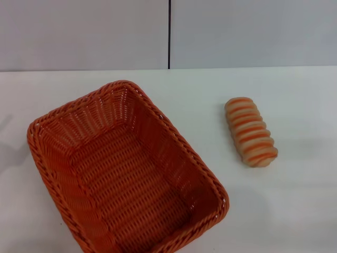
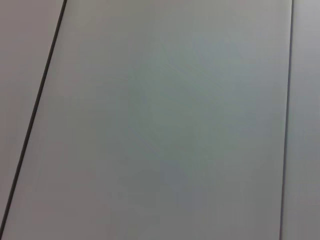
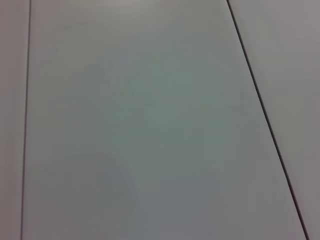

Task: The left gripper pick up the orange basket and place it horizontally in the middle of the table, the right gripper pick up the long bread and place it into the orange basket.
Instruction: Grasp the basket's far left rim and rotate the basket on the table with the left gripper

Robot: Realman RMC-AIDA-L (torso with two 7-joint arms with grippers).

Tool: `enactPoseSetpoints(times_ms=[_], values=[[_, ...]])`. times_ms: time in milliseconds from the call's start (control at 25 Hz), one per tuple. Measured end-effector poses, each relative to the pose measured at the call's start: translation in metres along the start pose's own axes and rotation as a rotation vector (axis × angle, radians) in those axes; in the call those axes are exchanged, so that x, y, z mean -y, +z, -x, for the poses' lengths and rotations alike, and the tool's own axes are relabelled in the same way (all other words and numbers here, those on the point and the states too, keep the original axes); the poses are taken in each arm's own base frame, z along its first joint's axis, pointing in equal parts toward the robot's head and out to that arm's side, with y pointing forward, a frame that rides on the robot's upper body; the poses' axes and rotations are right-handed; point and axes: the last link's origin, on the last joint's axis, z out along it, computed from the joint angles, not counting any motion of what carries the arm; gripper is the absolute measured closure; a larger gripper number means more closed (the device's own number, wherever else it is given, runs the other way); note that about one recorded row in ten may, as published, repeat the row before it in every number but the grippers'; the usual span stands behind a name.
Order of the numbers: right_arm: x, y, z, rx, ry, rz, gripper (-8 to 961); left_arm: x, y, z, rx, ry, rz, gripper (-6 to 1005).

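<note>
Nearest to us, in the lower left of the head view, we see the orange basket [image 1: 126, 174] lying askew on the table [image 1: 295, 211], its long side running from upper left to lower right. Its near corner is cut off by the bottom edge of the frame. We see nothing inside it but its own woven floor. To its right, bare white tabletop fills the lower right of the frame. Farther back, right of centre, the long bread [image 1: 251, 132] lies flat on the table, well apart from the basket, with open surface on every side of it. Beyond both, the table's far edge meets a pale wall split by a dark vertical seam. Neither gripper appears in the head view. The two wrist views show only plain grey panels with thin dark seams, so we cannot tell how either gripper's fingers stand.
</note>
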Motion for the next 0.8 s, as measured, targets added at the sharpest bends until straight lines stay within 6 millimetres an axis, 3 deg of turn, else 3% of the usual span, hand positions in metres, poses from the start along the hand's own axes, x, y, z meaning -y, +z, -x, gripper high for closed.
enactPoseSetpoints(times_ms=[40, 320, 480, 560, 680, 720, 800], values=[[0.000, 0.000, 0.000, 0.002, -0.001, -0.001, 620, 0.000, 0.000, 0.000, 0.000, 0.001, 0.001, 219], [0.001, -0.003, -0.005, -0.017, 0.017, -0.037, 536, 0.001, 0.002, -0.003, 0.000, 0.016, 0.013, 219], [0.002, -0.002, -0.005, -0.020, 0.017, -0.040, 488, 0.002, 0.012, -0.015, 0.034, 0.033, 0.114, 220], [0.002, -0.002, -0.005, -0.017, 0.019, -0.040, 322, 0.005, 0.026, -0.027, 0.102, 0.031, 0.209, 220], [0.002, -0.004, -0.004, -0.016, 0.019, -0.041, 322, 0.007, 0.043, -0.040, 0.193, 0.030, 0.287, 220], [0.002, -0.004, -0.004, -0.016, 0.019, -0.041, 322, 0.008, 0.072, -0.064, 0.347, 0.073, 0.378, 220], [0.002, -0.004, -0.004, -0.019, 0.021, -0.044, 322, 0.005, 0.090, -0.074, 0.437, 0.106, 0.417, 219]])
